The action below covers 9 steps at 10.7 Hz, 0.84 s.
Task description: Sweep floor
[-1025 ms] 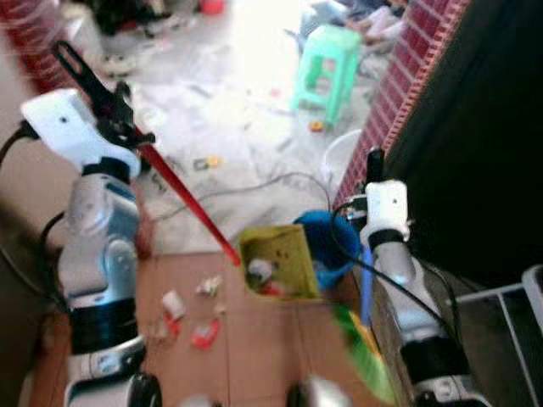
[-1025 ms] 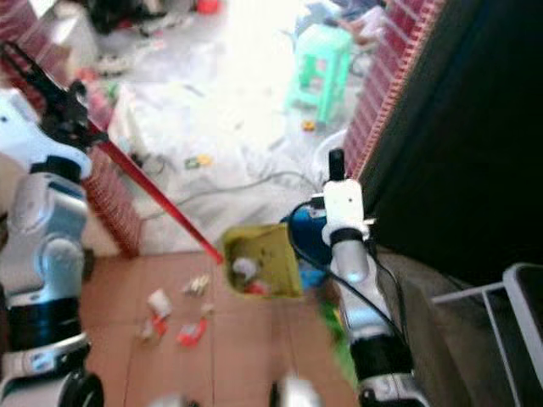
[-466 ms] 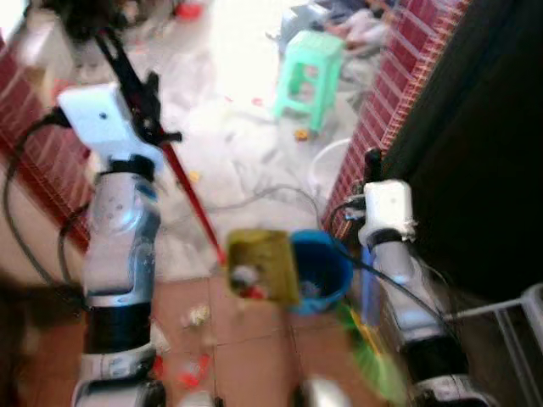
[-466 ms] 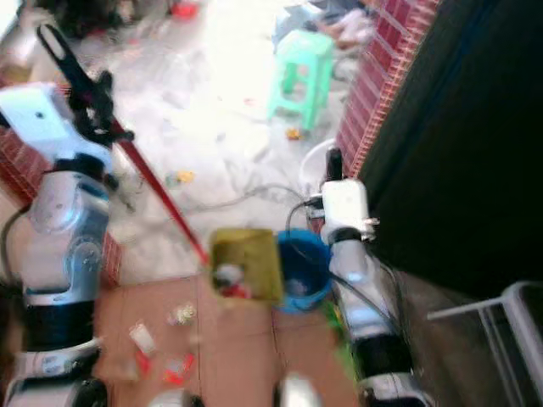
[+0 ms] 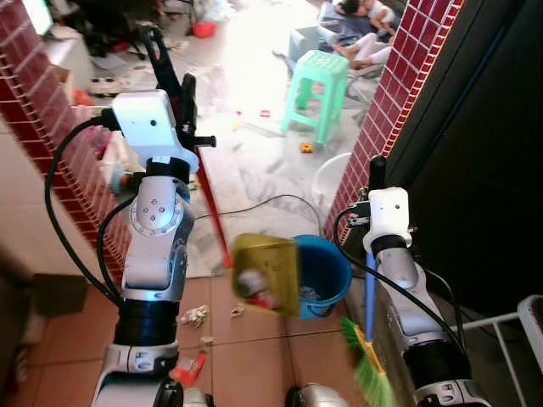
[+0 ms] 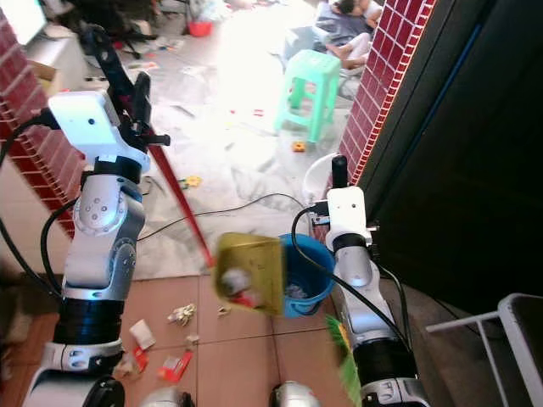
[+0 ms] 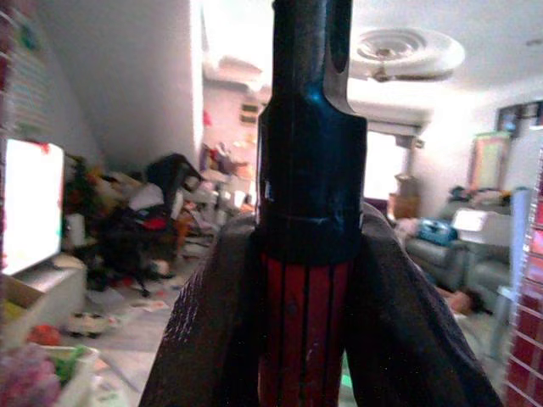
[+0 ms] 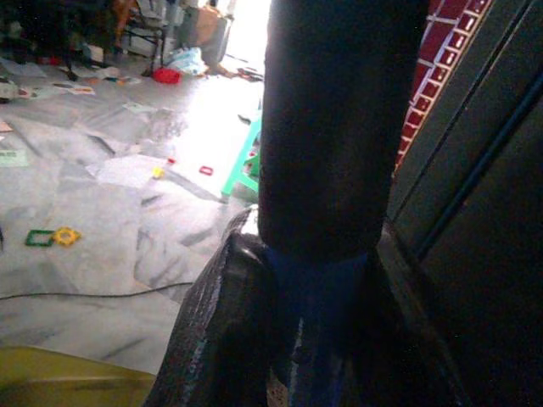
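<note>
My left gripper (image 5: 171, 61) is raised high and shut on the red handle (image 5: 208, 203) of a yellow dustpan (image 5: 265, 273). The pan hangs tilted beside the rim of a blue bucket (image 5: 329, 264), with bits of rubbish (image 5: 251, 285) inside it. In the left wrist view the red handle (image 7: 304, 339) sits between the dark fingers (image 7: 204, 339). My right gripper (image 5: 377, 170) is shut on a blue broom handle (image 5: 370, 298), and the green bristles (image 5: 370, 375) hang low beside my right arm. Paper scraps (image 5: 193, 316) and a red wrapper (image 5: 188, 370) lie on the tiles.
A green stool (image 5: 318, 80) stands on the pale floor ahead, with a white basin (image 5: 327, 174) and a cable (image 5: 271, 202) nearer. Red brick walls (image 5: 386, 102) flank both sides. A person (image 5: 356, 21) lies at the back. A white rack (image 5: 519, 339) is at right.
My left arm has swung the red handle from a slant to nearly upright, and the dustpan now hangs tilted against the bucket. The view has shifted and sharpened.
</note>
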Available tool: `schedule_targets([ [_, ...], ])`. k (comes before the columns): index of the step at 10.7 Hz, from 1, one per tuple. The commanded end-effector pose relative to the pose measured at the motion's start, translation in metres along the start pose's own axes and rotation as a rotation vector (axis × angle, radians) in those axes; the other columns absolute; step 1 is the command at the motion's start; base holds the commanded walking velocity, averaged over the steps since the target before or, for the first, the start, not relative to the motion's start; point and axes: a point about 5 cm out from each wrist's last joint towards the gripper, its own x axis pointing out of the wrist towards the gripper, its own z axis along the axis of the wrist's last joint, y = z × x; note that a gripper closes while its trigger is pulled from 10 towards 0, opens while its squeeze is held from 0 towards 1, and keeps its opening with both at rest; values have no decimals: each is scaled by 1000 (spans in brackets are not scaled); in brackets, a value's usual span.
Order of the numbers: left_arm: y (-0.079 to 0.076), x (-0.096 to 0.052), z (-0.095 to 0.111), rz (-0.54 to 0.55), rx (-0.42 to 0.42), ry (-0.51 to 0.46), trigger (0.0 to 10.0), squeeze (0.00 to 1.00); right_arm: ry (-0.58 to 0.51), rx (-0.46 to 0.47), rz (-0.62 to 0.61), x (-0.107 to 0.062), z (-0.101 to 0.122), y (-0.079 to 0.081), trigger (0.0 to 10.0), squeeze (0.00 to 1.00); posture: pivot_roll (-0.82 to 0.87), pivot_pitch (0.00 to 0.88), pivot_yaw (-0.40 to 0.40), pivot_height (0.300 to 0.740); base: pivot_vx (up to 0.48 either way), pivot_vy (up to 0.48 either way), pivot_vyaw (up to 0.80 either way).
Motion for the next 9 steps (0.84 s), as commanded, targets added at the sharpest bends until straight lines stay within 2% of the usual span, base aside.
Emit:
schedule_targets([
  [1,-14,10,16,-10,-5,-104,10000,0,-27,-28,-8,3,7,-4,10000,0,-33,6,-50,740,0,0,0],
  [4,-34,23,19,5,20,-157,10000,0,-32,-27,-4,3,8,-2,10000,0,-49,2,-50,740,0,0,0],
  [9,-41,33,21,25,31,-202,10000,0,-34,-28,-5,2,9,-3,10000,0,-62,3,-47,740,0,0,0],
])
